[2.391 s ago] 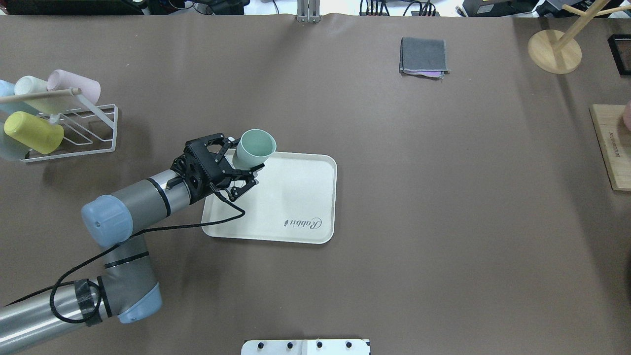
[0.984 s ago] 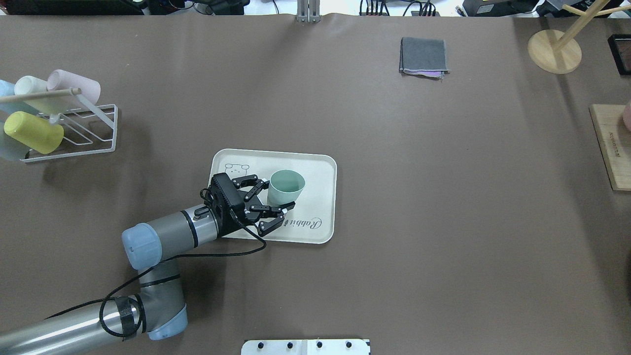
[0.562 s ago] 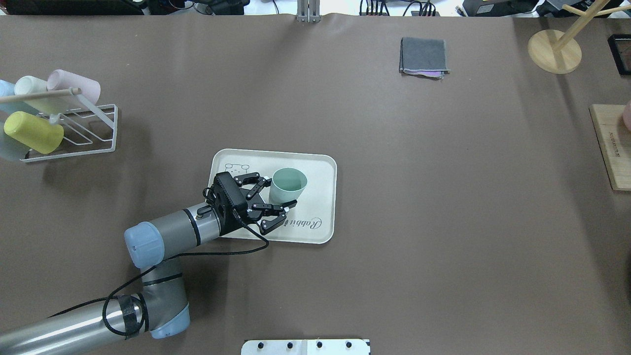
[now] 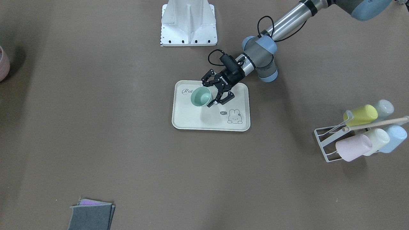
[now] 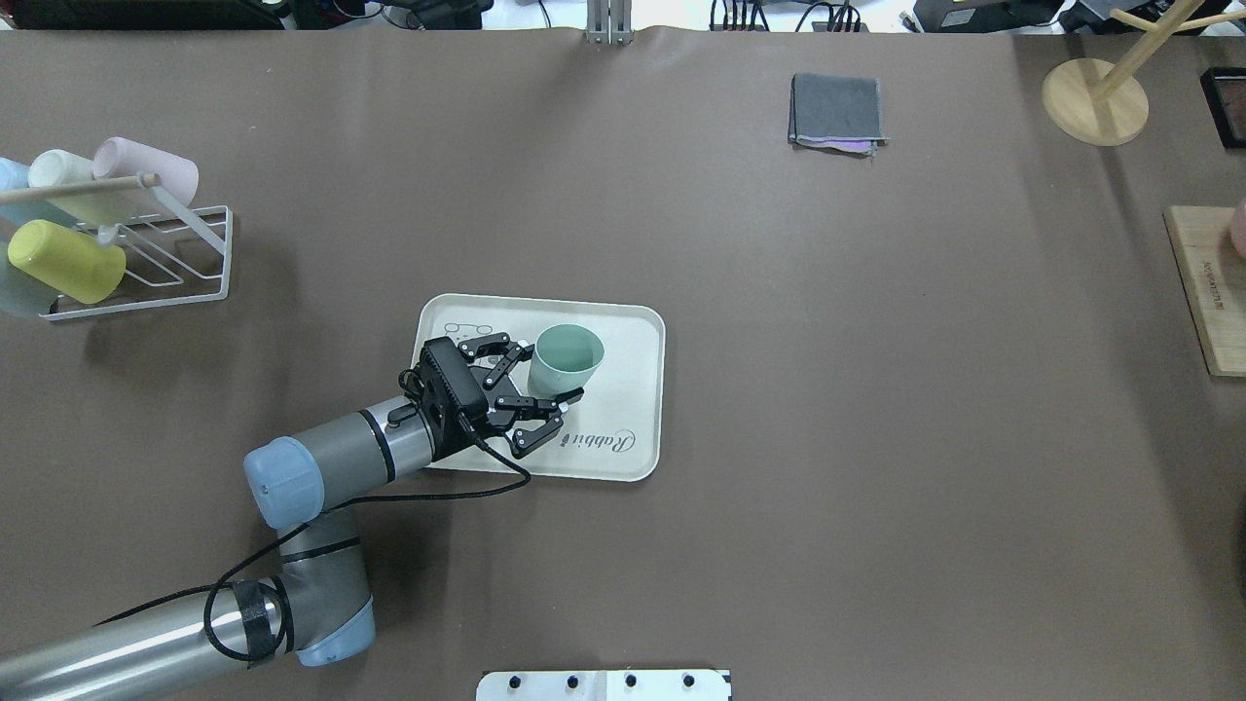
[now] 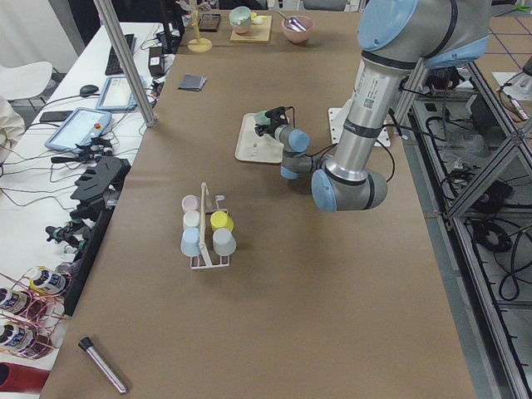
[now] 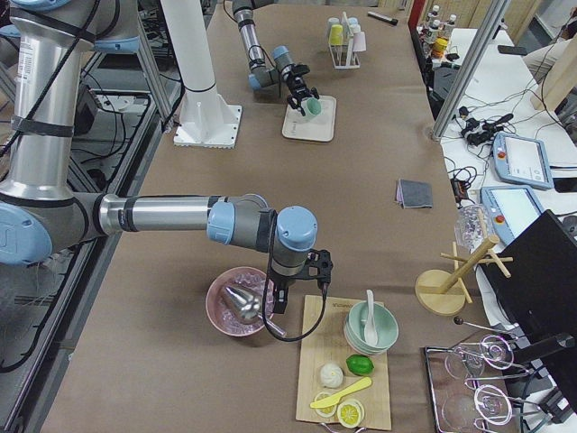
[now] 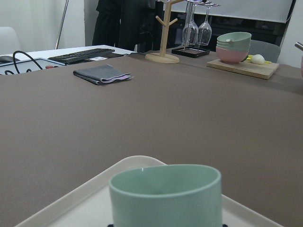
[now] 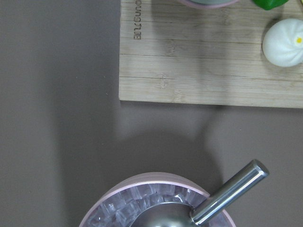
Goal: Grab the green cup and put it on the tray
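Observation:
The green cup point(image 5: 567, 358) is held tilted, mouth up, over the cream tray point(image 5: 628, 336), near its "Rabbit" script. My left gripper point(image 5: 551, 369) comes in low from the tray's near-left side, one finger on each side of the cup, shut on it. In the front view the cup point(image 4: 201, 97) sits between the same fingers point(image 4: 212, 103) over the tray point(image 4: 195, 123). In the left wrist view the cup point(image 8: 165, 196) fills the bottom centre. My right gripper point(image 7: 281, 293) shows only in the right side view, over a pink bowl point(image 7: 236, 307); it is open.
A white wire rack point(image 5: 146, 268) with a yellow cup point(image 5: 66, 261) and pale cups stands far left. A folded grey cloth point(image 5: 837, 112), a wooden stand point(image 5: 1095, 102) and a wooden board point(image 5: 1207, 292) lie at the right. A metal scoop point(image 9: 227, 194) rests in the pink bowl.
The left gripper carried the cup from above the tray's far-left corner down to the tray's middle. In the last half second, gripper and cup shifted slightly away from me.

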`<state>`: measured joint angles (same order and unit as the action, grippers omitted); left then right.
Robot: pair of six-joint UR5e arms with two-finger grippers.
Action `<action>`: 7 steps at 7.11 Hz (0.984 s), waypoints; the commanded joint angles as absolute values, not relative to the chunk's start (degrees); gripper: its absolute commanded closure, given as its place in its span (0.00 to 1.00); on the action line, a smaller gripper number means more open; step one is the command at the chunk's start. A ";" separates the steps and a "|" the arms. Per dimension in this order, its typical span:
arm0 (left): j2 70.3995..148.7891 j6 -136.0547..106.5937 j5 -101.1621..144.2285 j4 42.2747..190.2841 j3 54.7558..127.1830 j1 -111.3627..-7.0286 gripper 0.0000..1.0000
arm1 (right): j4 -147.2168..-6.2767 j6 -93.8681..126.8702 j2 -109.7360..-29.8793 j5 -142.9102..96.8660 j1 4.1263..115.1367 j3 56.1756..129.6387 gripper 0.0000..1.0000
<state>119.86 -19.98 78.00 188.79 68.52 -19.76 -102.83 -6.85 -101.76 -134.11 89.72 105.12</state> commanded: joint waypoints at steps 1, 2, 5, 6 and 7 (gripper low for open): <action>119.45 -19.86 77.43 190.19 68.47 -19.69 0.07 | -102.83 -6.86 -101.78 -134.21 89.82 105.12 0.00; 118.66 -19.60 77.34 192.02 68.47 -19.69 0.03 | -102.83 -6.86 -101.78 -134.21 89.91 105.12 0.00; 112.88 -16.70 77.52 192.75 75.63 -19.77 0.03 | -102.92 -6.86 -101.78 -134.64 90.09 105.12 0.00; 110.94 -16.96 77.52 190.83 79.68 -20.82 0.02 | -102.92 -6.86 -101.78 -134.74 90.17 105.12 0.00; 107.70 -17.31 77.69 184.28 87.29 -21.87 0.02 | -102.83 -6.86 -101.78 -134.82 90.18 105.20 0.00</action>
